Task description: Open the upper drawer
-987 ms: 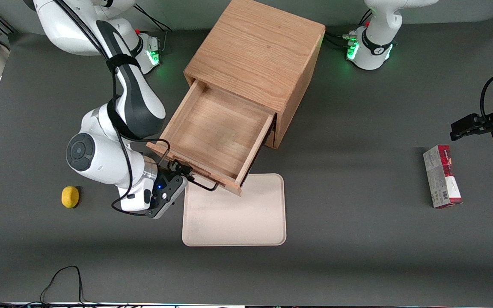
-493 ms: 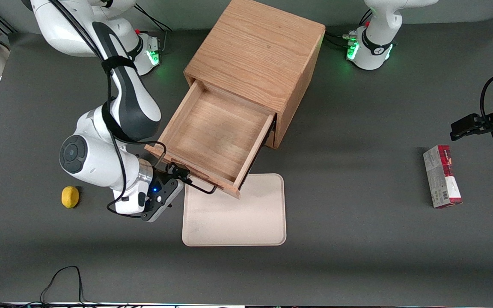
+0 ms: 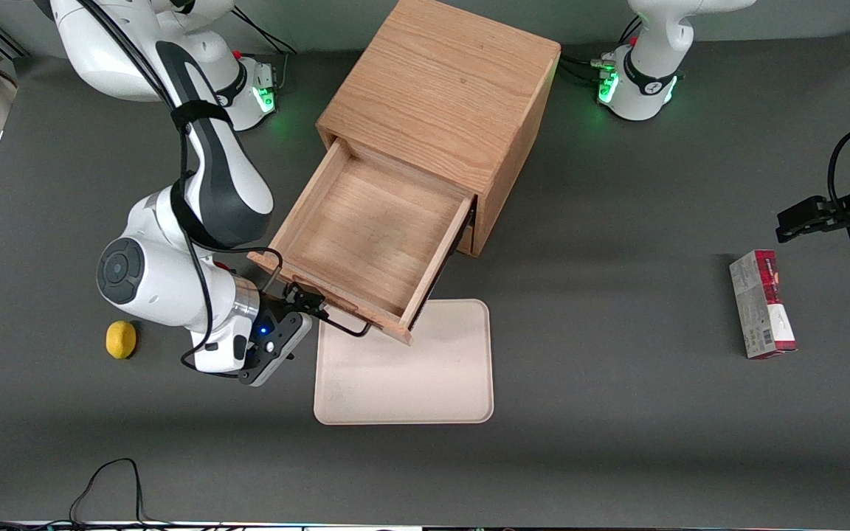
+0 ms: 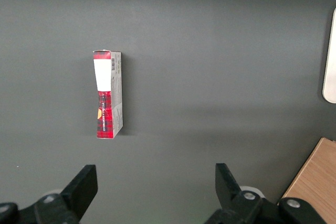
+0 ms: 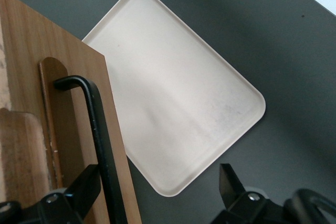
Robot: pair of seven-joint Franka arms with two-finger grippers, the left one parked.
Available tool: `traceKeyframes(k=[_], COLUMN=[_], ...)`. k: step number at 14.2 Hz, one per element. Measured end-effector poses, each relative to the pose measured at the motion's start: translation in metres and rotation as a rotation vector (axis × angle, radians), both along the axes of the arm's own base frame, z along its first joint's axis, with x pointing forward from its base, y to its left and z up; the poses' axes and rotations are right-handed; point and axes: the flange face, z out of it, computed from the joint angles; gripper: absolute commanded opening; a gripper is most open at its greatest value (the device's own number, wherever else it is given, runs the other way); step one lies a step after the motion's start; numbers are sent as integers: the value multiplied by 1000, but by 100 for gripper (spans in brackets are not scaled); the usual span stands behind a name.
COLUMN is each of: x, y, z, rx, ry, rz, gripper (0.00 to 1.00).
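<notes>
The gripper (image 3: 305, 301) is being held at the front of the upper drawer (image 3: 370, 236), at the end of the drawer front toward the working arm's end of the table. Its fingers (image 5: 84, 192) are being kept spread wide, with the black wire handle (image 5: 97, 124) passing just beside one of them; whether the handle is being touched cannot be told.

The upper drawer is standing pulled well out of the wooden cabinet (image 3: 443, 96), its bare wooden floor being shown to the front camera. A cream tray (image 3: 410, 376) is lying flat on the grey table (image 3: 617, 413), partly overhung by the drawer front. A yellow lemon (image 3: 121, 339) is sitting beside the working arm. A red and white carton (image 3: 762, 304) is lying toward the parked arm's end of the table.
</notes>
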Motion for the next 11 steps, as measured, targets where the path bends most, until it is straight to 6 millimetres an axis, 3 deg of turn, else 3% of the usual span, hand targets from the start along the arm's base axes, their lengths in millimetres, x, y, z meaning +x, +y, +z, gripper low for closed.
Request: traceKeyframes(k=[11], x=[10], y=[-18], z=[50], rx=[14], ry=[4], rz=[6], gripper=[100])
